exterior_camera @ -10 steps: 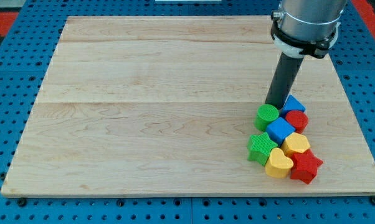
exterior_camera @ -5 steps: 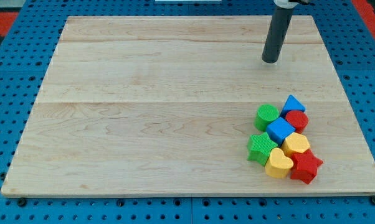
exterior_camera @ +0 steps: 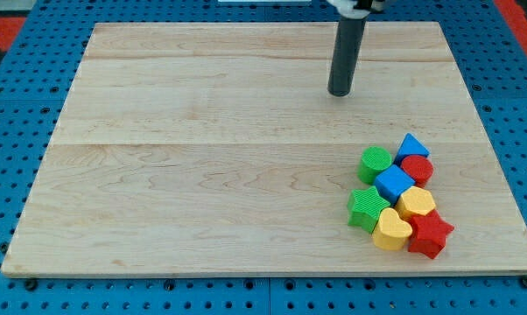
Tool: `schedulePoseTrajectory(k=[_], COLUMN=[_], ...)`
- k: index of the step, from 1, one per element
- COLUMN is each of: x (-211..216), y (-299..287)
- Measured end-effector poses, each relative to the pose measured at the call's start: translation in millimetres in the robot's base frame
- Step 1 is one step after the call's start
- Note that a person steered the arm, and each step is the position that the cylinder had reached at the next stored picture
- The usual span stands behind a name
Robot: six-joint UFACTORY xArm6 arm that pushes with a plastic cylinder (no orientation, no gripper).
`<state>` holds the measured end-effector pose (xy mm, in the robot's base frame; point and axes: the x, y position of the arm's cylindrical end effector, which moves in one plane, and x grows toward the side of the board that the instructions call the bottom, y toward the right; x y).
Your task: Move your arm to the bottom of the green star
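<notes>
Reading from the view's left, the wooden board [exterior_camera: 202, 166] lies bare across most of its width, pale planks set on a blue pegboard table [exterior_camera: 10, 175] with a red strip at the upper corners. Then comes my tip [exterior_camera: 339, 93], high on the board and touching nothing; there is no gripper to open or close, only the rod, and it holds no block. Further right and lower sits the cluster, packed close: the green star [exterior_camera: 365, 209] at its lower left edge, a green cylinder [exterior_camera: 375, 164] above it, a blue cube [exterior_camera: 394, 184], a yellow heart [exterior_camera: 390, 230], a second yellow block [exterior_camera: 416, 203], a blue triangular block [exterior_camera: 411, 145], a red round block [exterior_camera: 417, 168] and a red star [exterior_camera: 430, 234].

As I judge it, the task is barely begun — my tip stands well apart from the star, above and slightly left of it. What remains is to travel down the open wood on the cluster's left (avoiding the green cylinder) and stop just below the star — near the board's lower edge.
</notes>
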<state>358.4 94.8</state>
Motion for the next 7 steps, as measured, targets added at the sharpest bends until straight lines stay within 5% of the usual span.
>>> schedulePoseTrajectory(k=[3, 7], x=[126.1, 191.8], y=[-56.6, -53.0])
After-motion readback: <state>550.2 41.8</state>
